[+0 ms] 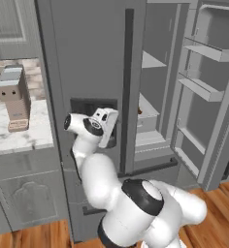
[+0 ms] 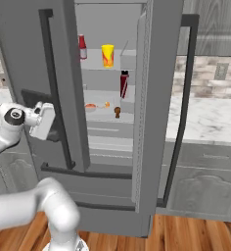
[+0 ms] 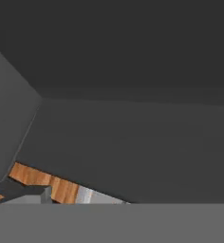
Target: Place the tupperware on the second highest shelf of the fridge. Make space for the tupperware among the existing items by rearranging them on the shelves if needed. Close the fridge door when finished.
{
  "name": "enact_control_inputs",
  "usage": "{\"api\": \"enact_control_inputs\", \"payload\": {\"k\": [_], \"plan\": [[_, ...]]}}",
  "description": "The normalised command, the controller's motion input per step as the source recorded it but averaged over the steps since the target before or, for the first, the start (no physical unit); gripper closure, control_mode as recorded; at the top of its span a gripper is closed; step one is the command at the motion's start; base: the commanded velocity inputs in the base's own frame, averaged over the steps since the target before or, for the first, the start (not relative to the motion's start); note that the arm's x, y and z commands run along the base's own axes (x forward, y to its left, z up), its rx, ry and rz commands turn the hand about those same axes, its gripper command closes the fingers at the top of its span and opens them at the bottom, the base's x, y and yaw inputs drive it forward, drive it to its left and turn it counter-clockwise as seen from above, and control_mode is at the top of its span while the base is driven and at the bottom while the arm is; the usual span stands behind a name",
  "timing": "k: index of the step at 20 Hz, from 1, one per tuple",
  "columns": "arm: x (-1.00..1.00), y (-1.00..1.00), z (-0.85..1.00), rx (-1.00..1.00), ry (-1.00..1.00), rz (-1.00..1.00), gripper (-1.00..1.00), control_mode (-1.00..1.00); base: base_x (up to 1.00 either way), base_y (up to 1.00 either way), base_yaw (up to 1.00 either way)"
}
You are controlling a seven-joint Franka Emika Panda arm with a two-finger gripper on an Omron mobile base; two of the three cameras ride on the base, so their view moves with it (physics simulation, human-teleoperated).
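The claw (image 1: 110, 127) sits low against the dispenser recess (image 1: 89, 105) of the partly open left fridge door, its white hand turned in toward the dark panel; in the hand view only dark grey surfaces and a sliver of wood floor (image 3: 47, 182) appear. Its fingertips are hidden, but the jaws stand spread wide and nothing is held between them. The hand (image 2: 43, 120) is seen just left of the dark bar handle (image 2: 54, 88) in the right base view.

The fridge (image 2: 112, 29) has its right door (image 2: 159, 98) swung open, with the bins on its inner face (image 1: 204, 87) bare. Inside, a yellow cup (image 2: 107, 55) and a red bottle (image 2: 81, 47) stand on an upper shelf (image 2: 95, 63). A darker red bottle (image 2: 124, 84) stands on the next level down. Below that, the shallow pale tupperware (image 2: 91, 107) with orange pieces lies on a lower shelf, near a small orange item (image 2: 107, 104) and a small brown thing (image 2: 117, 112).

A brown block (image 1: 14, 99) stands on the marble counter (image 1: 19, 135) to the fridge's left.
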Motion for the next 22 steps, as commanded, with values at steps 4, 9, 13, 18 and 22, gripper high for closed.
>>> {"api": "enact_control_inputs", "payload": {"k": [4,9,13,18,22], "plan": [[0.75,-0.48,0.0,0.12,0.02,0.56,-1.0,-1.0,0.0,0.0,0.0],[0.92,-0.4,0.0,0.1,0.08,0.55,-1.0,-1.0,0.0,0.0,0.0],[1.0,-0.29,0.0,0.09,0.15,0.52,-1.0,-1.0,0.0,0.0,0.0],[0.57,0.12,0.0,0.0,0.03,0.46,-1.0,-1.0,0.0,0.0,0.0],[0.0,0.46,0.0,-0.08,-0.04,0.36,-1.0,-1.0,0.0,0.0,0.0]]}}
